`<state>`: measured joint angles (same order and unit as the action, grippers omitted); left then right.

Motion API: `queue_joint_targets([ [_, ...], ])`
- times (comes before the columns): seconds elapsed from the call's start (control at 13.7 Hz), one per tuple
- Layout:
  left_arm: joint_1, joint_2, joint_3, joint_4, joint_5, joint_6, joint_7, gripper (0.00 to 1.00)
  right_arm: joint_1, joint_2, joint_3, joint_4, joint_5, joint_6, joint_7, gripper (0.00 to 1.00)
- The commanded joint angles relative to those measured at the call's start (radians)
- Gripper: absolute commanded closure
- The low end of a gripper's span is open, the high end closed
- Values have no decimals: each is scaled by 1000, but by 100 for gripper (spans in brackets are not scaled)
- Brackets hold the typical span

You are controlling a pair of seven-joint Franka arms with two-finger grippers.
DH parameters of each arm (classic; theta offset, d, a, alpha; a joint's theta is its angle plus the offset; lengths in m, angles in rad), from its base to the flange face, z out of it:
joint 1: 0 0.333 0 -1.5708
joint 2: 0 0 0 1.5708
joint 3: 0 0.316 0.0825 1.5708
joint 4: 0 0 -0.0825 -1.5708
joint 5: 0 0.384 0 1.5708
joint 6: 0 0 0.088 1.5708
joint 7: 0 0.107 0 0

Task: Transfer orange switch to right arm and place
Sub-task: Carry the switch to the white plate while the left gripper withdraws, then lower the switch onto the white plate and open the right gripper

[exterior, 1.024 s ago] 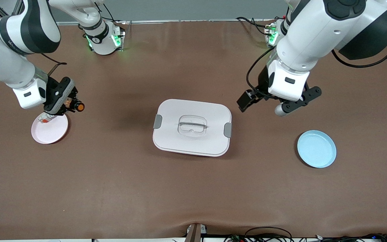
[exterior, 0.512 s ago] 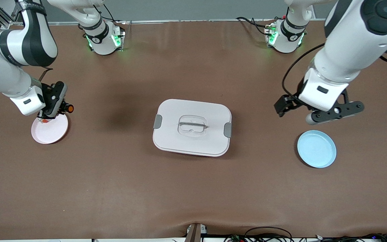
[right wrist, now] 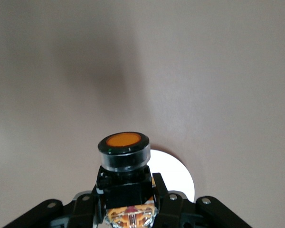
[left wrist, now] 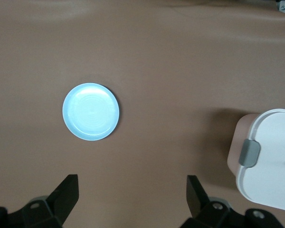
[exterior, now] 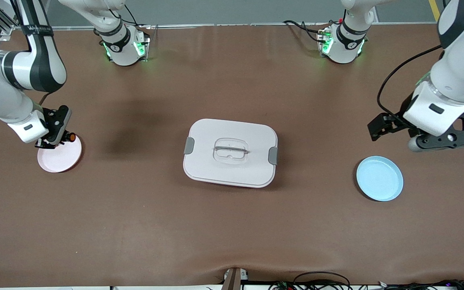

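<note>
Now — orange switch [right wrist: 124, 148] between right jaws.

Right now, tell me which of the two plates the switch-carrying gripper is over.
The pink plate at the right arm's end: the right gripper holds the orange switch above its rim. The blue plate sits unattended.

A brown table [exterior: 135, 225] bears a pink plate [exterior: 61, 158], white lidded box [exterior: 230, 153] and blue plate [exterior: 379, 178].

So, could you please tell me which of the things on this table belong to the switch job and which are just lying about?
Part of the job:
- orange switch, held in the shut right gripper
- pink plate, just under that gripper
- left gripper, open, moving away above the table

Lying about:
- white lidded box
- blue plate
</note>
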<state>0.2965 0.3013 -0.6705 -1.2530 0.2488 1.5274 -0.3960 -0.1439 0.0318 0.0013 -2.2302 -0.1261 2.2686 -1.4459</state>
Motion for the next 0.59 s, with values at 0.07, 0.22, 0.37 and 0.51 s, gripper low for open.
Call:
queue_joint_targets([
  [0.07, 49, -47, -6, -22, 15, -18, 95, 0, -77, 46, 17, -55, -73, 144, -18, 100],
  [0.22, 72, -67, -8, -37, 14, -23, 144, 0, -123, 101, 17, -60, -86, 233, -63, 100],
  [0.37, 99, -79, -9, -45, 1, -23, 187, 0, -166, 158, 17, -60, -86, 311, -106, 100],
  [0.51, 113, -88, -9, -45, 0, -33, 215, 0, -192, 201, 17, -60, -86, 374, -132, 100],
])
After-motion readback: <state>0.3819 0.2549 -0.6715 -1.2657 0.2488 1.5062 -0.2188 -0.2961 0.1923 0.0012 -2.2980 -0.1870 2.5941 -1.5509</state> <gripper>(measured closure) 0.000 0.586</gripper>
